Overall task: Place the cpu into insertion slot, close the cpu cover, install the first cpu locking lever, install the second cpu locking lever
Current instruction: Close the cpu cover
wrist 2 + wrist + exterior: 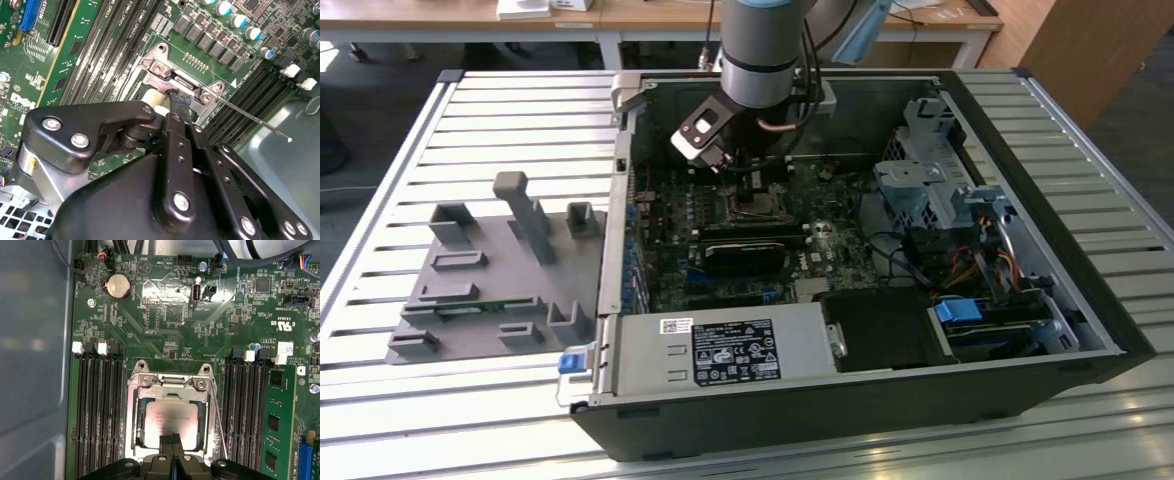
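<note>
With the tool point(172, 441) clenched on nothing, its tip is set at the edge of the cover point(134, 415). The cover is closed over the cpu point(167, 415), which lies seated in the slot point(750, 208) toward the far edge of the case point(854, 410). The lever point(220, 425) appears unlatched beside it, so the cover could be sprung up, or the tip slid onto the cpu and scratch it. The arm point(761, 50) is held upright, wrist pointed straight down.

Arm point(761, 40) upright and reaching straight down, tool point(171, 439) pointing downward, fingers point(166, 441) pressed together
</note>
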{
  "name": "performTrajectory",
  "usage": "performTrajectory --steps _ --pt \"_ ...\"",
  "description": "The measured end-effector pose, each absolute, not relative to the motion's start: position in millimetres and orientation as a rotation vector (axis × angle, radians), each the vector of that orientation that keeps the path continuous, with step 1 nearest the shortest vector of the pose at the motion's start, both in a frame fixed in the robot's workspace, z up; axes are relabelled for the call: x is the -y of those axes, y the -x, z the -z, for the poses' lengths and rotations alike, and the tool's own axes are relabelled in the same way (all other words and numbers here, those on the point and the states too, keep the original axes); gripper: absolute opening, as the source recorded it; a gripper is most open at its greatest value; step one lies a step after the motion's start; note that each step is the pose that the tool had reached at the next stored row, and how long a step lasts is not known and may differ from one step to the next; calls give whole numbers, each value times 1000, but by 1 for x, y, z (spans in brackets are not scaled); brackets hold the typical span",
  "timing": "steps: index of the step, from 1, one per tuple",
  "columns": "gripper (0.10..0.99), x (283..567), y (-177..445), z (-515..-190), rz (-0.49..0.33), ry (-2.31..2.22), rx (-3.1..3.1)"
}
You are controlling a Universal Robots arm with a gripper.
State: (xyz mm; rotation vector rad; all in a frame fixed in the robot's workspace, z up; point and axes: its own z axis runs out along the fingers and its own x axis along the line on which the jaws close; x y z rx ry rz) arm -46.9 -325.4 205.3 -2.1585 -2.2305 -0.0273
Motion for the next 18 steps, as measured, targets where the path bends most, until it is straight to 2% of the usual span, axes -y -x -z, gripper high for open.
performTrajectory --steps 18 --pt "106 324 43 -200 28 2159 2231"
